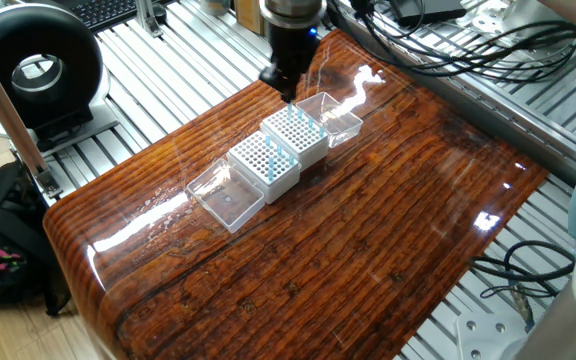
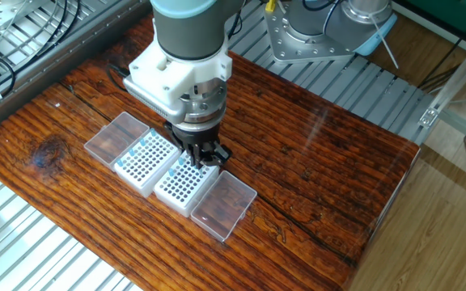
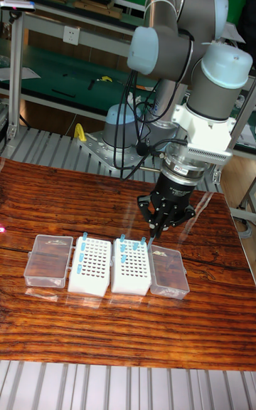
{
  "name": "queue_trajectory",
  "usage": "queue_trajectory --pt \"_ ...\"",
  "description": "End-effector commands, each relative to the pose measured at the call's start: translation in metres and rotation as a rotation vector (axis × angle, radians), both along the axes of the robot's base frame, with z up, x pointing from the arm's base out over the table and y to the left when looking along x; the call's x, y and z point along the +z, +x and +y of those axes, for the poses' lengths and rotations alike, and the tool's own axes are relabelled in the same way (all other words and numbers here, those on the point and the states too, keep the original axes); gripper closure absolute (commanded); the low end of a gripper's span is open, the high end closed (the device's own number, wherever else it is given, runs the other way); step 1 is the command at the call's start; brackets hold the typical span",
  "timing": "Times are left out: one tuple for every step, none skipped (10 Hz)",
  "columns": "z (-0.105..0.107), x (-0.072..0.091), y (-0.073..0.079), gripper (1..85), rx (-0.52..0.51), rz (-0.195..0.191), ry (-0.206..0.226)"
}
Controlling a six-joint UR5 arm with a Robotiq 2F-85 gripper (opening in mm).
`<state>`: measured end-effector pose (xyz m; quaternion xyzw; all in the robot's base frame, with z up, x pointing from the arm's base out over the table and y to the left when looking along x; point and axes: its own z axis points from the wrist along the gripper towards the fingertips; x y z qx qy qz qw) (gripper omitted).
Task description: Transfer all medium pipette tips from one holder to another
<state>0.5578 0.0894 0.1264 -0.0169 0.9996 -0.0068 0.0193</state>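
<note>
Two white grid holders stand side by side, the left holder (image 3: 89, 267) and the right holder (image 3: 131, 267), also seen as holder (image 2: 146, 160) and holder (image 2: 183, 184). A few light-blue medium pipette tips (image 3: 122, 240) stick up from both, mostly along the left side of each. My gripper (image 3: 157, 229) hangs just above the back right corner of the right holder, fingers drawn together to a point. It shows as gripper (image 2: 203, 155) and gripper (image 1: 289, 88) in the other two views. Whether a tip sits between the fingers is too small to tell.
A clear lid (image 3: 48, 260) lies left of the holders and another clear lid (image 3: 168, 272) lies right of them, both flat on the wooden table (image 2: 314, 170). Cables (image 1: 448, 40) run behind the table, and a black round device (image 1: 33, 70) stands off its corner.
</note>
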Motion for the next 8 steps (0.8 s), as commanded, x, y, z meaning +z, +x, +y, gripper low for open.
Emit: queue_trajectory --pt "-0.0019 -0.0061 -0.0018 84.7 0.003 0.003 0.006" --pt "-0.0012 -0.0077 -0.0028 84.7 0.004 0.006 0.014" --pt "0.0002 -0.0086 -0.0042 84.7 0.006 0.009 0.021" --pt "0.0004 -0.0087 -0.0046 84.7 0.006 0.009 0.021" --pt "0.0 -0.0088 -0.0042 84.7 0.006 0.007 0.02" --pt "0.0 -0.0091 -0.0038 84.7 0.006 0.006 0.02" --pt "0.0003 -0.0093 -0.0037 84.7 0.006 0.006 0.021" --pt "0.0011 -0.0095 -0.0032 84.7 0.006 0.004 0.024"
